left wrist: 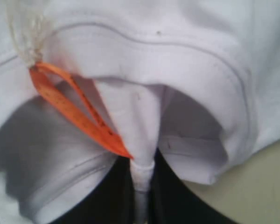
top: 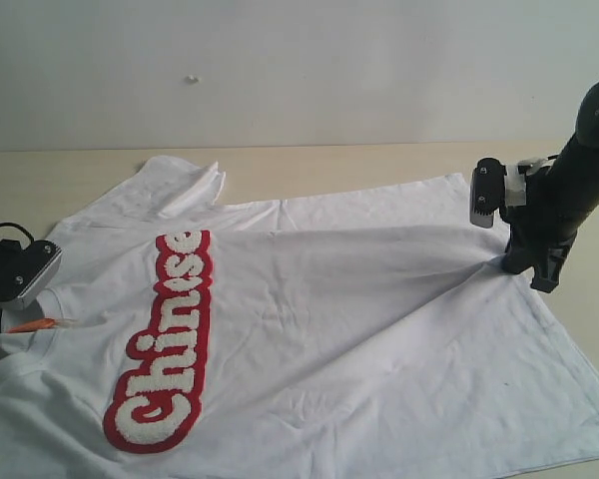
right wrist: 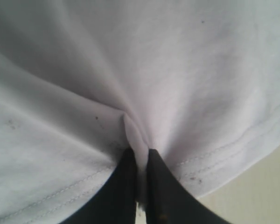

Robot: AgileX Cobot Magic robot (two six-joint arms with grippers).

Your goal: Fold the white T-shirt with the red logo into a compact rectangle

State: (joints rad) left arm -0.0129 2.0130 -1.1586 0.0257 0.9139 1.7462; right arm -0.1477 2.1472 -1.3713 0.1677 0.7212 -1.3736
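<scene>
Across the tan table (top: 60,170): the white T-shirt (top: 359,329) is spread front up, neck toward the left of the exterior view and hem toward the right. One sleeve (top: 195,185) is bunched at the far edge.
Red logo (top: 165,344): "Chinese" in fluffy white letters with a thick red outline is laid along the chest, flat and fully exposed.
Left gripper (left wrist: 142,200): the black fingers are pressed together on a thin fold of cloth at the neck opening, just below the ribbed collar (left wrist: 177,51).
Orange neck tag (left wrist: 74,112): a loop is seen inside the collar, its tip meeting the pinched fold beside one finger.
Right gripper (right wrist: 140,186): the fingers are closed on a pinch of fabric just inside the stitched hem (right wrist: 214,158). Creases are drawn in toward the pinch.
Hem side, exterior view: the cloth is raised to a small peak at the right gripper, with long folds pulled across toward the chest.
Backdrop: a plain pale wall (top: 280,60) is seen behind the table.
</scene>
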